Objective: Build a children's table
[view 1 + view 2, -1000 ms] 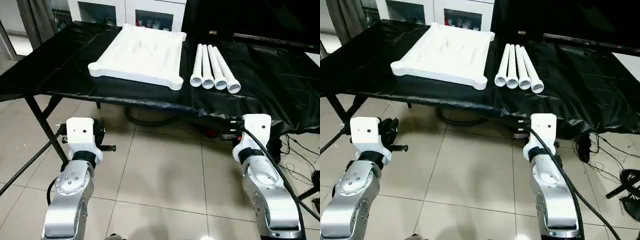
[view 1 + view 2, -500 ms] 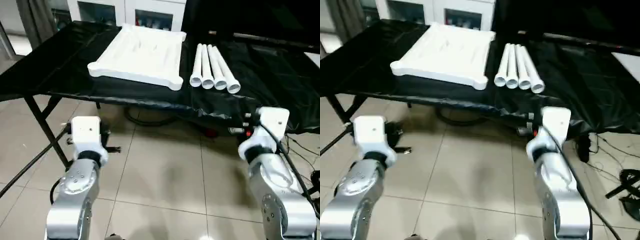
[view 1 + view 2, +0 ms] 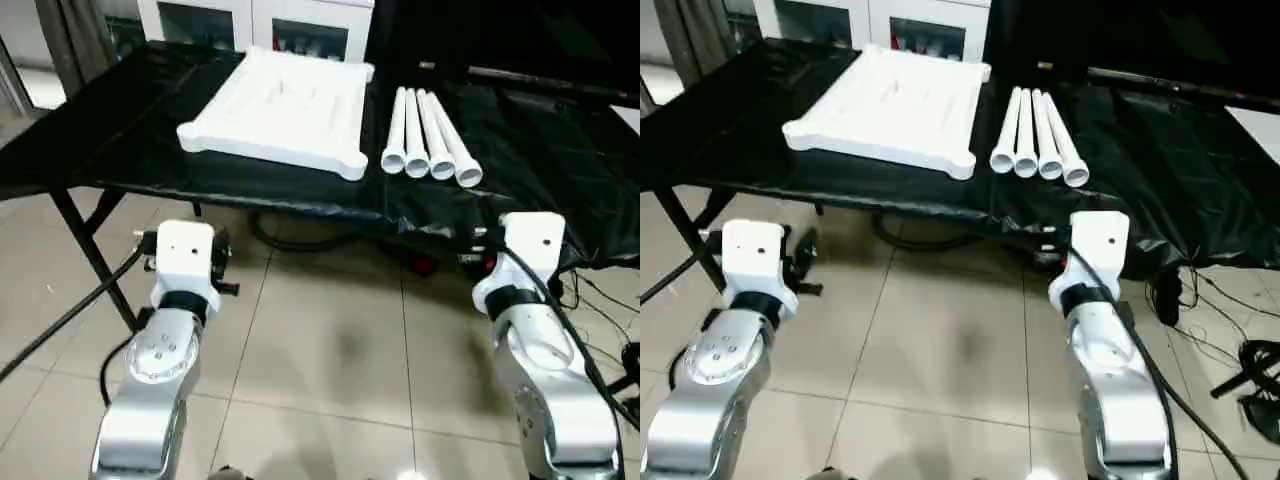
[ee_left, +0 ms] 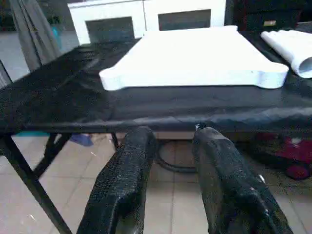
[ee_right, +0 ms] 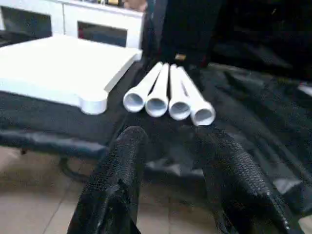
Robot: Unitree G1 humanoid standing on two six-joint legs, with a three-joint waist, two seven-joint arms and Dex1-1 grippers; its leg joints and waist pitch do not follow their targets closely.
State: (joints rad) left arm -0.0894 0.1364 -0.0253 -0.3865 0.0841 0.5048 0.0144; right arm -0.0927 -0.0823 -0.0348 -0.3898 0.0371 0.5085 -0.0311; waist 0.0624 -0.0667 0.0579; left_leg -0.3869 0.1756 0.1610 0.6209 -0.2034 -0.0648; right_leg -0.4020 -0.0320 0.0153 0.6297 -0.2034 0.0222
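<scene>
I take the square table top (image 3: 280, 105) as my landmark. It lies flat on the black-draped workbench (image 3: 540, 150), its rim turned up so the corner sockets are reachable, I judge, which is the way I would need it for screwing legs in. Behind it stands a white cabinet (image 3: 260, 25) with glass fronts, no part of my job.

Just beside the top, on my right, the four legs (image 3: 430, 150) lie in a tight row touching one another, their open round ends facing me. That packing keeps them from rolling, and the near ends give me something to take hold of.

My left gripper (image 4: 170, 165) hangs below and in front of the top's near edge, off the bench, over the tiled floor (image 3: 330, 340). Its fingers (image 4: 126, 185) are parted with a clear gap between them and nothing in it. My right gripper (image 5: 173, 165) is likewise short of the bench, lined up with the row of legs, fingers (image 5: 234, 180) spread and empty. In the head view both white wrist housings sit under the bench's front edge, the left one toward the top's near-left corner, the right one well to the right of the top.

Nothing is assembled yet, as I read it. Standing open in front of the parts suits a first reach: the right for a leg, the left to steady the top.
</scene>
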